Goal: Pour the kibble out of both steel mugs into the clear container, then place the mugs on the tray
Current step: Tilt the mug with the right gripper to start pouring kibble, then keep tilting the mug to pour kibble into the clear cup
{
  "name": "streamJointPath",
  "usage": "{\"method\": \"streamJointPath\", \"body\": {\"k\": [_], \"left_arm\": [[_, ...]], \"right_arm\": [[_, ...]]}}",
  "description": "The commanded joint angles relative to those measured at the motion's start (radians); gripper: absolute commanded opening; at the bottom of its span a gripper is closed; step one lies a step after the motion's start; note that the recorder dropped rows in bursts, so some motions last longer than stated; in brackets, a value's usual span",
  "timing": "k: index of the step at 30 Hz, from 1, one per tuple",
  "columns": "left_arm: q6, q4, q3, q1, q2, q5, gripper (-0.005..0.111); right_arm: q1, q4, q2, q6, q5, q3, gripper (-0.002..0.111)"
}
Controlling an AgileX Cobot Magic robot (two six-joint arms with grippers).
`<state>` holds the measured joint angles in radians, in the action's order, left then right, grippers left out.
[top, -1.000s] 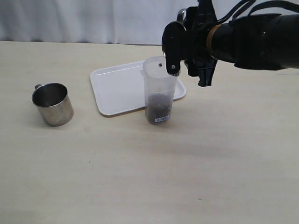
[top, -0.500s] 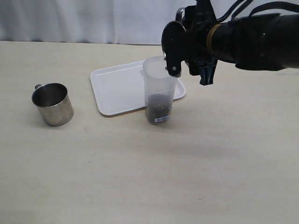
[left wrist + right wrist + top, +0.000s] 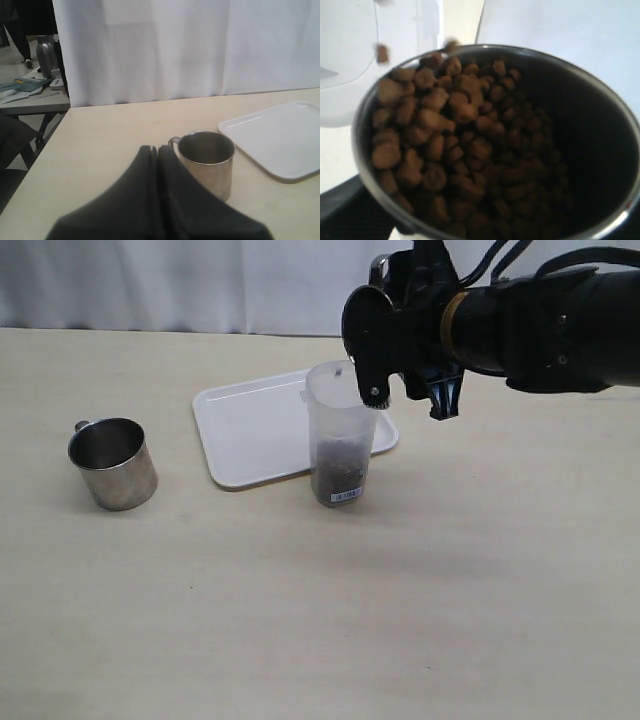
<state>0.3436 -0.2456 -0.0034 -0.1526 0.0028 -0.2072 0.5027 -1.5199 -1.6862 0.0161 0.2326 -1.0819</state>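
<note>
The kibble is heaped against the lowered lip of a steel mug. The right gripper clasps this mug tilted above the mouth of the clear container, so that pellets can drop inside (one is in the air). Some kibble lies already at the container's bottom. The container stands by the near edge of the tray. The left gripper, clenched on nothing, points toward the second mug, which is upright on the table, apart from the tray.

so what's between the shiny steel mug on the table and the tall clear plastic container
The flat white plastic tray, past a strip of bare tan table, in the exterior view.
</note>
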Motion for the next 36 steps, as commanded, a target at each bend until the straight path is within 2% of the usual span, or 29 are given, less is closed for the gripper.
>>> {"method": "streamJointPath", "body": {"k": [1,36], "left_arm": [[0.0,0.0,0.003,0.004,-0.003,0.01,0.0],[0.0,0.0,0.003,0.004,-0.003,0.01,0.0]], "right_arm": [[0.0,-0.018,0.006,-0.002,-0.016,-0.011,0.005],[0.0,-0.156,-0.022,-0.002,0.001,-0.011,0.005]]}}
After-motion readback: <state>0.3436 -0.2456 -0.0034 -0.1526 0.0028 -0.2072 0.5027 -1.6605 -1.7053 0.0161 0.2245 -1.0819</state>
